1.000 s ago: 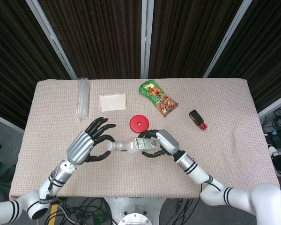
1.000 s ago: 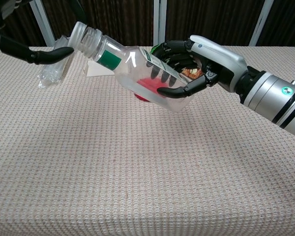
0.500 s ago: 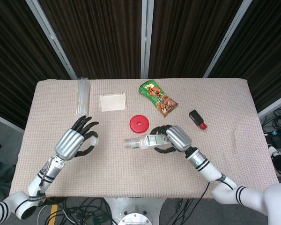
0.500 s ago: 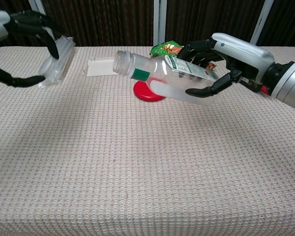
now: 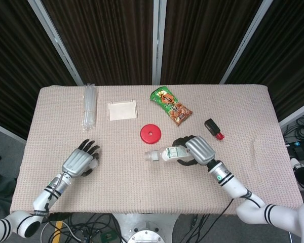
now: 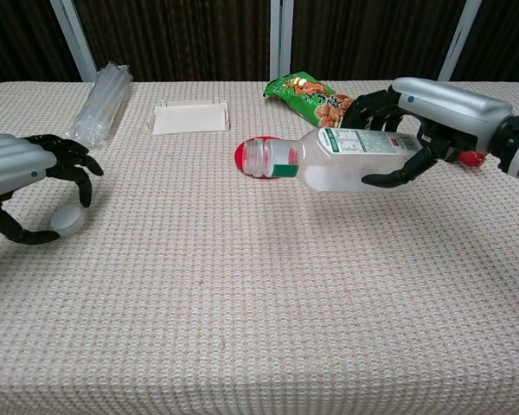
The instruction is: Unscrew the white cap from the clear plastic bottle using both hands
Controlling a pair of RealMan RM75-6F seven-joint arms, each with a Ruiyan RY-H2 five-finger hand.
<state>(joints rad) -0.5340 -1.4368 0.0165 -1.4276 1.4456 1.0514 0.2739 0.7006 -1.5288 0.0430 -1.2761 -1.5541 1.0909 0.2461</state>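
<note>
While right hand [image 6: 415, 130] fingers grip uncapped bottle [image 6: 342, 158] sideways, left hand [image 6: 22, 177] fingers hold cap [image 6: 67, 220].

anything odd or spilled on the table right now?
No spill visible. The clear bottle is uncapped and held sideways in the right hand, open mouth facing the left side. The white cap sits in the left hand, near the table's left edge.
</note>
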